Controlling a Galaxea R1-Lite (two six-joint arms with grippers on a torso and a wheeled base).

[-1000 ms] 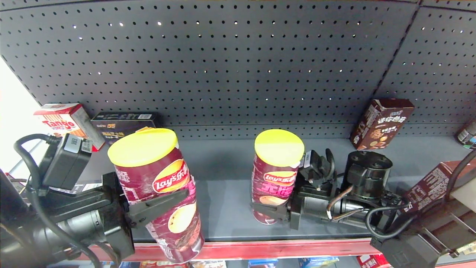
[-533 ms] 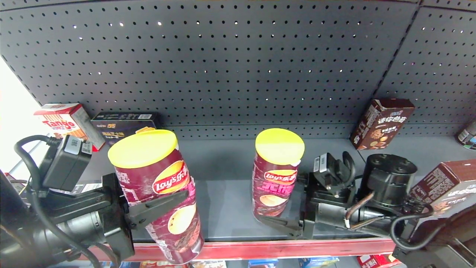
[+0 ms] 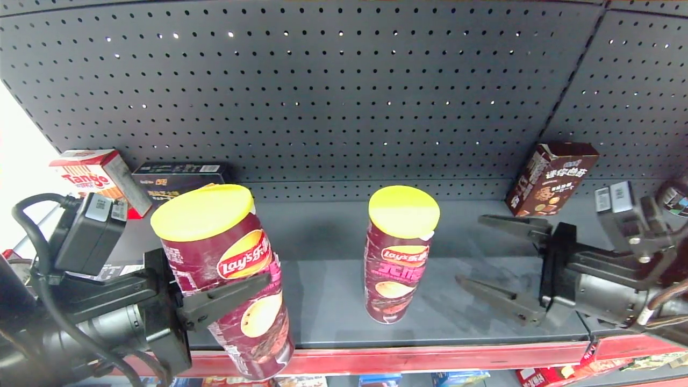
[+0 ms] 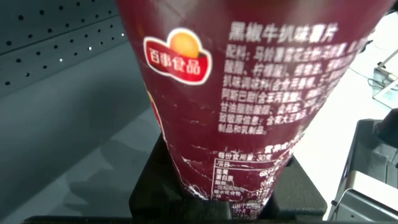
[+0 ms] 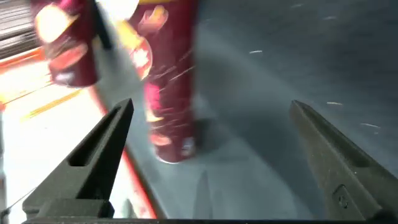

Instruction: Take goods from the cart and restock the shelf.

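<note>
Chip cans, maroon with yellow lids: 2. These are the near can (image 3: 223, 269) and the far can (image 3: 400, 258).
Boxes at the back of the shelf (image 3: 322, 290): 3. One red-and-white box (image 3: 88, 174), one black box (image 3: 177, 180), one brown box (image 3: 551, 177).
Round container (image 3: 676, 194), far right edge, partly hidden: 1, kind unclear.
Grippers: 2. Left gripper (image 3: 236, 266), right gripper (image 3: 470, 250).

Maroon, yellow-lidded right can (image 3: 400, 258) stands upright on the shelf (image 3: 322, 285); left can (image 3: 226, 252) tilts over its front edge.
</note>
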